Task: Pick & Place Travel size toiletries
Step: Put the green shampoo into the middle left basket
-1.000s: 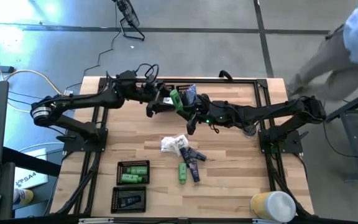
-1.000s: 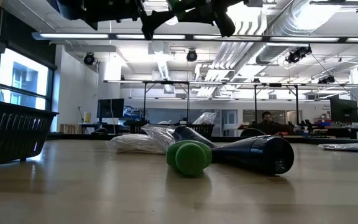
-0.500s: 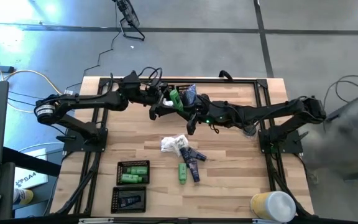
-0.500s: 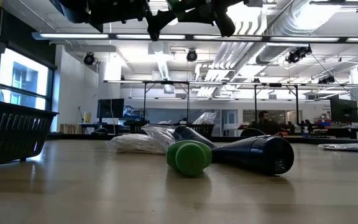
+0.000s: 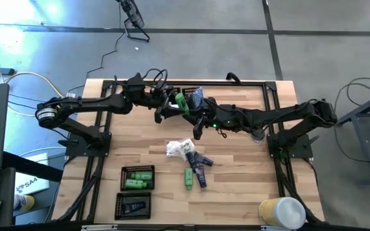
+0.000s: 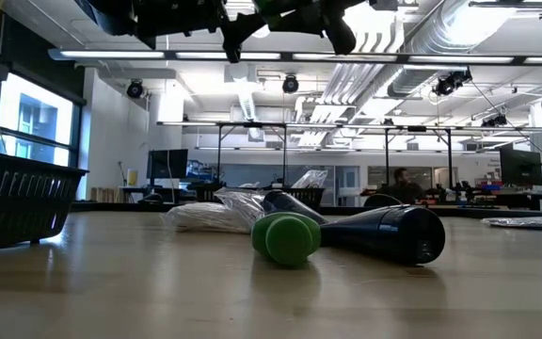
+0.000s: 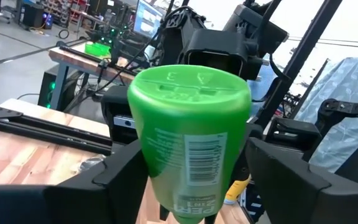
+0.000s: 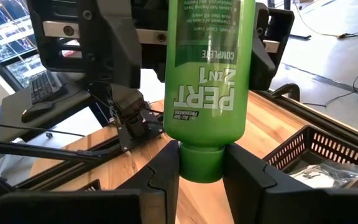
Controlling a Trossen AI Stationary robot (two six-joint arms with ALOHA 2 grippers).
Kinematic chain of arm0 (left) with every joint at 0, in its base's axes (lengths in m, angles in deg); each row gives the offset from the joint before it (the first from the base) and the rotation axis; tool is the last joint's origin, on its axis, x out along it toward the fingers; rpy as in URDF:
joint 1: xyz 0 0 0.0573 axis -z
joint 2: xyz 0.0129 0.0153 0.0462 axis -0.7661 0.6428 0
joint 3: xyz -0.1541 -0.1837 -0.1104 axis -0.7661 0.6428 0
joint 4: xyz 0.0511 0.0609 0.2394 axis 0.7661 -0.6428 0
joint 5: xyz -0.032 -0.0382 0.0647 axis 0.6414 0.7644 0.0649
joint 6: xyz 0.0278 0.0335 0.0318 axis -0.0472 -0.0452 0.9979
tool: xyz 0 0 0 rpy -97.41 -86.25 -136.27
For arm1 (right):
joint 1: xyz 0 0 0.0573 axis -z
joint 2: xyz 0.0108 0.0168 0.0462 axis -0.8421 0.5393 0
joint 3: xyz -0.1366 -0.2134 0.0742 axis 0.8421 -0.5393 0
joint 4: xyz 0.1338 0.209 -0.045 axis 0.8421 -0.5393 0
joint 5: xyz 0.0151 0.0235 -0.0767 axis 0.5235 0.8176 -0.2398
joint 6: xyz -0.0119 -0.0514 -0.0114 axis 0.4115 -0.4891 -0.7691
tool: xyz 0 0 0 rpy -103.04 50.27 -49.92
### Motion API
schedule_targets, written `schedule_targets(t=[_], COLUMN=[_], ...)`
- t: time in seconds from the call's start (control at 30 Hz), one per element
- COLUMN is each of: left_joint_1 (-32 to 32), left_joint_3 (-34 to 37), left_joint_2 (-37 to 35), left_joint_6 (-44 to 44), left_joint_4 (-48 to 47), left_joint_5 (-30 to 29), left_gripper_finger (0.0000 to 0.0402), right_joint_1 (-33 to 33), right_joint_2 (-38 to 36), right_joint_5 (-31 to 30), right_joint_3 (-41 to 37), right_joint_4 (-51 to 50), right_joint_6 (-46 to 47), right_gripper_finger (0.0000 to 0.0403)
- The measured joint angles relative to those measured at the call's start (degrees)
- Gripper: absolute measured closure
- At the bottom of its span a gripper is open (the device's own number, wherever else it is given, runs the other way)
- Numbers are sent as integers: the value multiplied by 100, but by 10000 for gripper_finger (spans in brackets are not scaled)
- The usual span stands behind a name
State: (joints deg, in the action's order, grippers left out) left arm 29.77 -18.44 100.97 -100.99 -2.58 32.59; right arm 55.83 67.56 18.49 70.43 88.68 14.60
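A bright green tube (image 5: 180, 102) hangs in the air over the table's far middle, between my two grippers. My right gripper (image 8: 201, 180) is shut on its cap end. My left gripper (image 7: 191, 186) is open, with one finger on each side of the tube's body (image 7: 188, 124). The tube's flat base faces the left wrist, and a gap shows beside one finger. In the low view the tube (image 6: 273, 6) and both grippers show only at the top edge. Other toiletries lie on the table: white packets (image 5: 178, 149), navy tubes (image 5: 201, 165) and a green tube (image 5: 188, 178). My right gripper pinches the tube's narrow cap (image 8: 201, 163) between its two fingers, coming from the table's right side. The tube is lifted clear of the table and reaches away from the fingers along their line, toward the left gripper.
Two black mesh trays sit near the table's near left: one with green tubes (image 5: 137, 177), one with a navy tube (image 5: 133, 205). Another tray with clear bags (image 5: 194, 96) stands at the far edge. A yellow cup (image 5: 281, 212) is at the near right corner.
My left gripper has moved a little toward the table's right, in around the green tube, then kept still. The right gripper and the tube have stayed in place. A person beyond the table's right side has left the view.
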Motion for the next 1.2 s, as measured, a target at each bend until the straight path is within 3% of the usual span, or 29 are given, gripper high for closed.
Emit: schedule_targets(t=[0.77,1.2], left_joint_1=[0,0], left_joint_3=[0,0], left_joint_2=[0,0], left_joint_6=[13,13], left_joint_4=[-39,-36], left_joint_5=[3,6], left_gripper_finger=[217,221], right_joint_1=[0,0], right_joint_2=[0,0], right_joint_5=[-2,-2], right_joint_3=[2,2], right_joint_4=[-2,-2], right_joint_6=[0,0], right_gripper_finger=[314,314])
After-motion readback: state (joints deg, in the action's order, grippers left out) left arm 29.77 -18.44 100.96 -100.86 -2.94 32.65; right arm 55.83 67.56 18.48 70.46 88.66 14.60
